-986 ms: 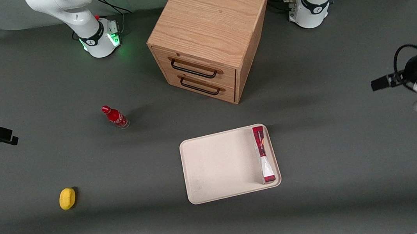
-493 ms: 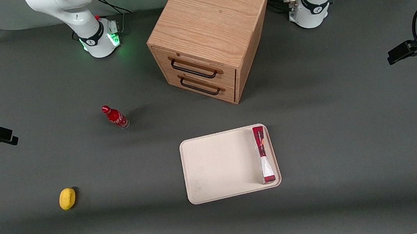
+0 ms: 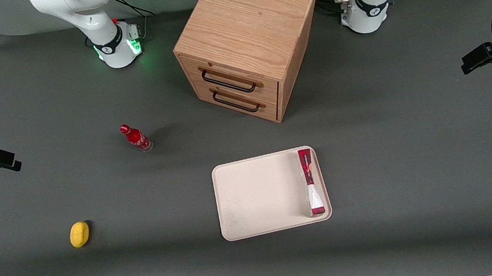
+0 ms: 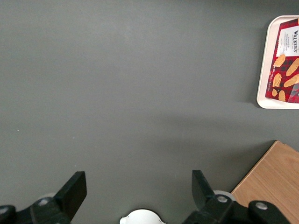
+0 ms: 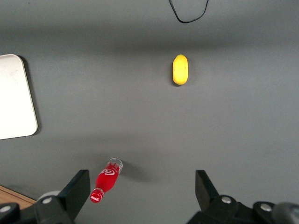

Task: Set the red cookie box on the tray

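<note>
The red cookie box point(image 3: 310, 181) lies in the cream-white tray point(image 3: 257, 197), along the rim at the working arm's end. The wrist view shows its red face with cookie pictures point(image 4: 286, 65) inside the tray's rim point(image 4: 262, 70). My gripper point(image 3: 480, 58) hangs high at the working arm's end of the table, well away from the tray and farther from the front camera than it. It is open point(image 4: 138, 189), with only bare grey mat between its fingers.
A wooden two-drawer cabinet point(image 3: 249, 40) stands farther from the front camera than the tray, and its edge point(image 4: 273, 184) shows near my gripper. A small red bottle point(image 3: 136, 138) and a yellow object point(image 3: 79, 234) sit toward the parked arm's end.
My gripper has drawn away from the tray toward the working arm's end of the table, slipping partly out of the front view. The box and tray have not moved.
</note>
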`<state>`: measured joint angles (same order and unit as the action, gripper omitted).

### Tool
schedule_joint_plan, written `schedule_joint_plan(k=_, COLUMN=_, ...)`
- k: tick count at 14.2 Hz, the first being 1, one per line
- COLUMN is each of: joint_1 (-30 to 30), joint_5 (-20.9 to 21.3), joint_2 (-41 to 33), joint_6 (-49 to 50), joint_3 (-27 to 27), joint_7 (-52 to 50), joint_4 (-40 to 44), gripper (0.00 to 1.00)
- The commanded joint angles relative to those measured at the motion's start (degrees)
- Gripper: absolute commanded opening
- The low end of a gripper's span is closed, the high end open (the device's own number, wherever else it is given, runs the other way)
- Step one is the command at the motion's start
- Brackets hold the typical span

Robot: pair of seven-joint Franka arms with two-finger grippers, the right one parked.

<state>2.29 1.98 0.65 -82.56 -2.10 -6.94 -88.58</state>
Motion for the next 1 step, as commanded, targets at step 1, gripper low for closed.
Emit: schedule_joint_plan(k=1, joint_1=-0.9, joint_5=0.7, joint_2=0.6, joint_6=1.7, joint_3=1.0, joint_7=0.1, joint_4=1.7, gripper=1.0)
